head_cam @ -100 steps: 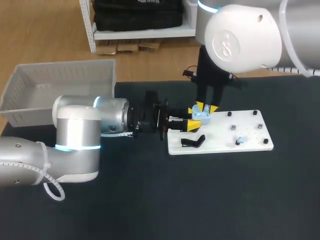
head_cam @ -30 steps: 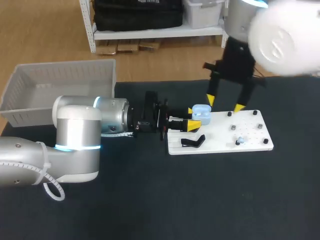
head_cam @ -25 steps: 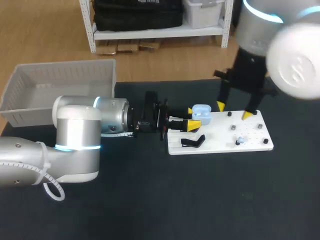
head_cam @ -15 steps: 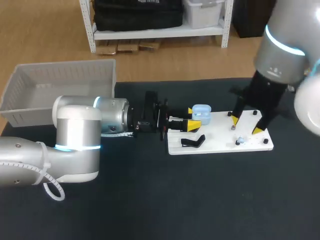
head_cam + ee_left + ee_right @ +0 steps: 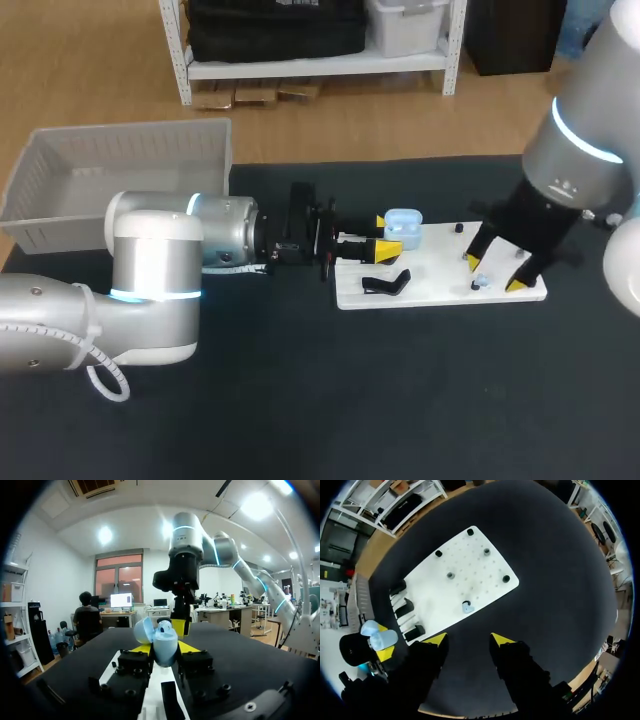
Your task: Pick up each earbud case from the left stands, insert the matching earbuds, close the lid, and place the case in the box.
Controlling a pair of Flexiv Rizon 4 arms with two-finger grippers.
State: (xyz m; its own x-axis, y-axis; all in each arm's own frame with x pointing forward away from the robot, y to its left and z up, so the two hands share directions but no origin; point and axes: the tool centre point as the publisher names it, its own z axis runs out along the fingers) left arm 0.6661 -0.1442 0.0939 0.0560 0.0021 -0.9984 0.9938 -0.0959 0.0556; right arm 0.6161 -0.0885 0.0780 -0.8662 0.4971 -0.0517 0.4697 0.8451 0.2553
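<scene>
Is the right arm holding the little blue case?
No, the right gripper is open and empty above the white board; the left gripper holds the blue case.

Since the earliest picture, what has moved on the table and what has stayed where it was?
The right gripper, which was at the earbud case, came down and swung right across the white board; it now hangs open and empty over the small earbud near the board's right end. The left gripper stays shut on the open case, and the black stand and grey bin have not moved.
</scene>
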